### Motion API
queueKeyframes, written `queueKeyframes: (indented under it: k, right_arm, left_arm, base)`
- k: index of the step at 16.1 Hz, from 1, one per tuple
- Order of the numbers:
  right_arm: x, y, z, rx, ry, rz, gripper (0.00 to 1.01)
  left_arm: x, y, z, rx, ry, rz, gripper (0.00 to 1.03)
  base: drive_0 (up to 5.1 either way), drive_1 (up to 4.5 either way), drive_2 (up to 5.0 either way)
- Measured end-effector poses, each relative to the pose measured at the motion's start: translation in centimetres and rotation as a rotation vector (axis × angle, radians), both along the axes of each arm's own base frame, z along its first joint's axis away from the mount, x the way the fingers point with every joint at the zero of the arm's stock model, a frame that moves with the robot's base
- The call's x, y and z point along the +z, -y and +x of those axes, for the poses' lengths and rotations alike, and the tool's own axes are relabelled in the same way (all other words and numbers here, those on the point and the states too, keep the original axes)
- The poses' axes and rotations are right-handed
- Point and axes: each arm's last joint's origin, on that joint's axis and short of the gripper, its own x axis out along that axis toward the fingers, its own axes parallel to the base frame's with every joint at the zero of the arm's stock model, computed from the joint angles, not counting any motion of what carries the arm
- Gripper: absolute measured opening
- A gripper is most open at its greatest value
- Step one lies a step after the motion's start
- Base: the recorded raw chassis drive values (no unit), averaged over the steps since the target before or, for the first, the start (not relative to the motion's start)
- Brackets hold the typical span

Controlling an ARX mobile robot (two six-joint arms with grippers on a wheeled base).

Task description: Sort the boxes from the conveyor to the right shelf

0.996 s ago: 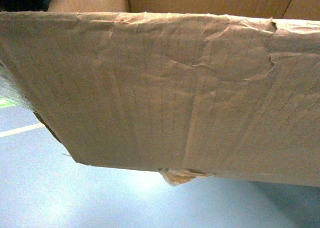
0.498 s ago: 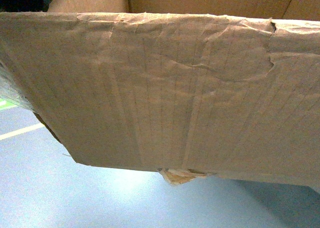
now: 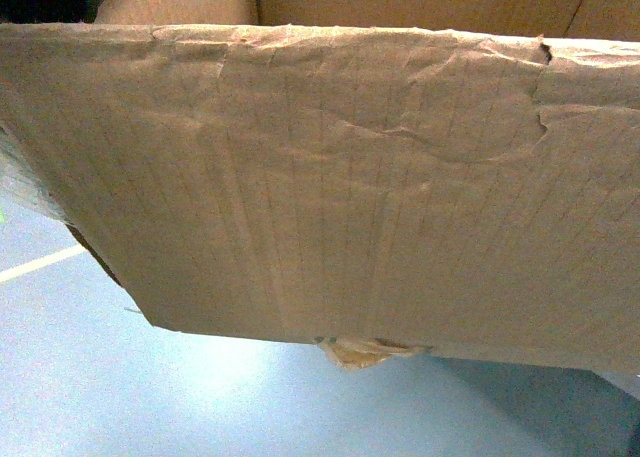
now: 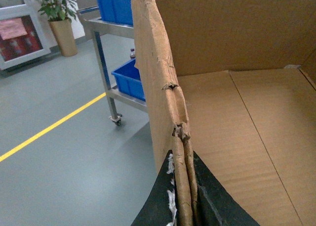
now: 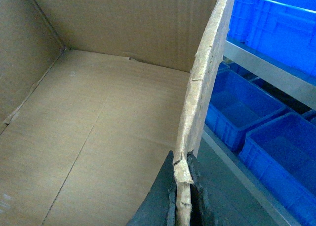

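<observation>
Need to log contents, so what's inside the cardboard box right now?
The cardboard box looks empty: both wrist views show bare floor panels. The near corners beside each hand are out of view.

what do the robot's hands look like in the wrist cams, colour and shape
Little shows. The left hand appears as two black, smooth, wedge-shaped fingers that widen toward the camera, with a scrap of white fluff on the left one. The right hand has matching dark fingers, narrower in view. No cables or markings are visible, and the head view shows neither hand.
</observation>
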Motion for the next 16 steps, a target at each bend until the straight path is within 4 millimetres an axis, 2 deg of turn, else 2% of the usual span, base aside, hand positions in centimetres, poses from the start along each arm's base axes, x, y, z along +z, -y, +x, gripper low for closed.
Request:
queueKeyframes:
  k: [16]
  right_arm:
    - [0.00, 0.00, 0.00, 0.000, 0.000, 0.000, 0.03]
  left_arm:
    - [0.00, 0.00, 0.00, 0.000, 0.000, 0.000, 0.03]
  base:
    - [-1.4, -1.40, -1.4]
